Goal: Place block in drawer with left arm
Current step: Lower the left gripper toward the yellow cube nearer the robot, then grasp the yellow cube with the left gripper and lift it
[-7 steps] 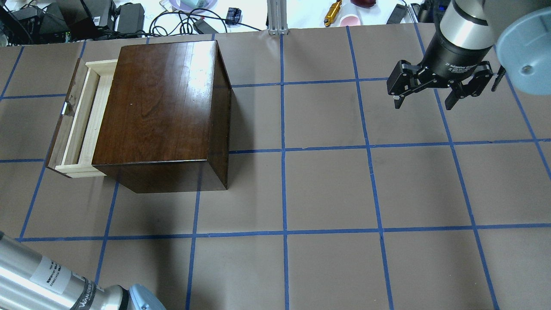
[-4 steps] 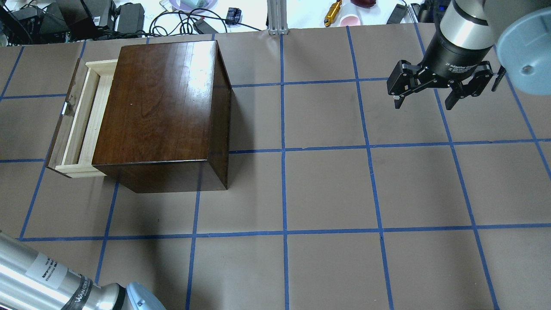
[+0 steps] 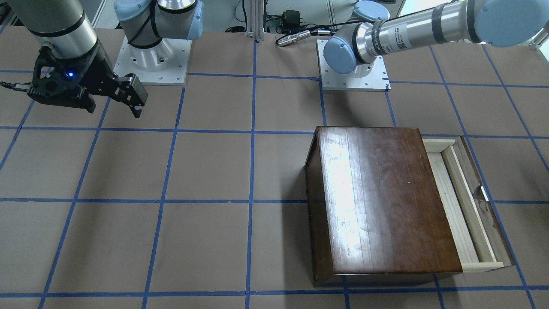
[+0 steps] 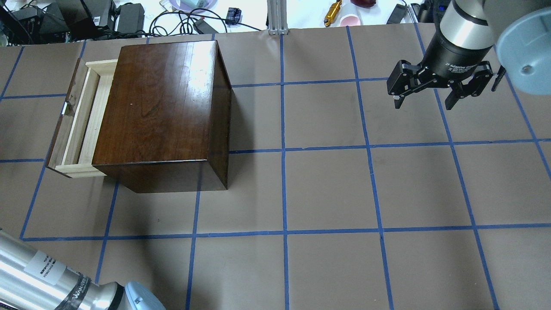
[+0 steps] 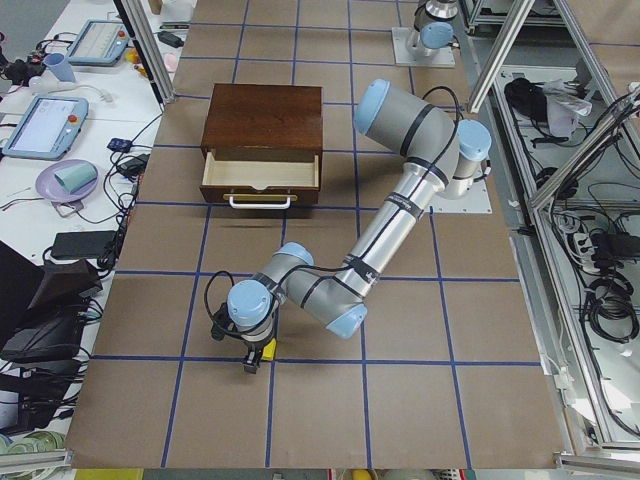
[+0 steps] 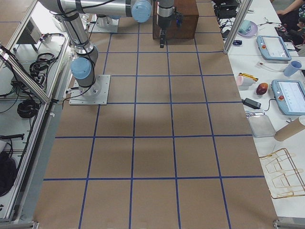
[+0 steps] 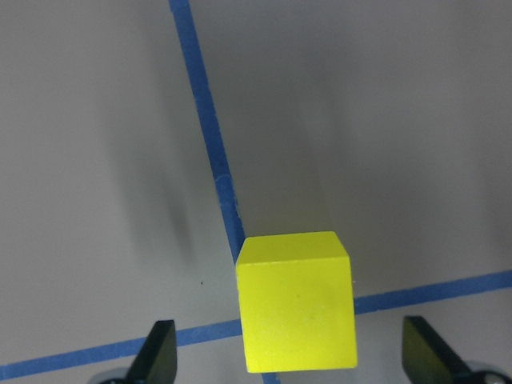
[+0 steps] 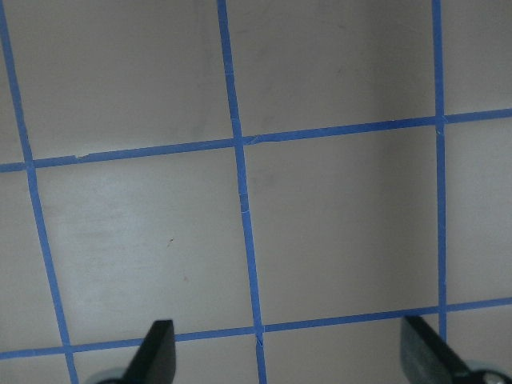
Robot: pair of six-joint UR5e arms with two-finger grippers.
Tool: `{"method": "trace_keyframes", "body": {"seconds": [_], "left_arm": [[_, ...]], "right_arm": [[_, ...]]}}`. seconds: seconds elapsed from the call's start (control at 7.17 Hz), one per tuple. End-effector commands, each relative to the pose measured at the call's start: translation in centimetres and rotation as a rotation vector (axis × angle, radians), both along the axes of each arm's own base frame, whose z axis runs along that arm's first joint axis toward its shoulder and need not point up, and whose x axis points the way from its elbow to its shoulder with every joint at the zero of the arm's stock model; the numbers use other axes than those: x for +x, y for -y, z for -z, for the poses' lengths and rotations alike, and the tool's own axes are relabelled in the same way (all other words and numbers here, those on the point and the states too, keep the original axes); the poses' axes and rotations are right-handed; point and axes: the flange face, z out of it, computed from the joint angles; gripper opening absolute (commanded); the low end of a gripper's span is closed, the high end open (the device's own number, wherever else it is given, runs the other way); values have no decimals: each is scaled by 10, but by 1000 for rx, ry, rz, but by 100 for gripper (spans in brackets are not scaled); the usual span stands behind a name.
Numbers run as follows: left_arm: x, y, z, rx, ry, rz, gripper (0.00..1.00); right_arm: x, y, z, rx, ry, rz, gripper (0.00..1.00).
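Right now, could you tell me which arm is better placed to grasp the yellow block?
Left. The left gripper hangs open directly above the block, a finger on either side; the right gripper is over bare table.

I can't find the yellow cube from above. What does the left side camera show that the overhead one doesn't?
Only the side view shows the block at the left gripper, well away from the drawer. Only the overhead shows the right gripper, open. Both show the cabinet with its drawer pulled out.
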Motion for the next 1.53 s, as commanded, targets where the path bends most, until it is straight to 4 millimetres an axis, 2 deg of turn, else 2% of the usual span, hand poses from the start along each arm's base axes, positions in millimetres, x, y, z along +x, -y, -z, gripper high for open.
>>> {"method": "trace_keyframes", "body": {"seconds": [0.0, 0.28, 0.42, 0.56, 0.84, 0.98, 1.26, 1.4], "left_arm": [[1, 1, 4, -1, -3, 24, 90], [0, 1, 6, 2, -6, 25, 53], [1, 1, 3, -1, -2, 25, 40], [0, 0, -5, -7, 5, 21, 35], [-6, -3, -38, -17, 24, 21, 35], [-15, -8, -65, -3, 21, 23, 35], [-42, -26, -135, 27, -3, 23, 34], [-61, -32, -155, 35, -11, 23, 34]], "right_arm": [[0, 0, 0, 0, 0, 0, 100], [0, 0, 0, 0, 0, 0, 100], [0, 0, 0, 0, 0, 0, 100], [0, 0, 0, 0, 0, 0, 100], [0, 0, 0, 0, 0, 0, 100], [0, 0, 0, 0, 0, 0, 100], [0, 0, 0, 0, 0, 0, 100], [0, 0, 0, 0, 0, 0, 100]]}}
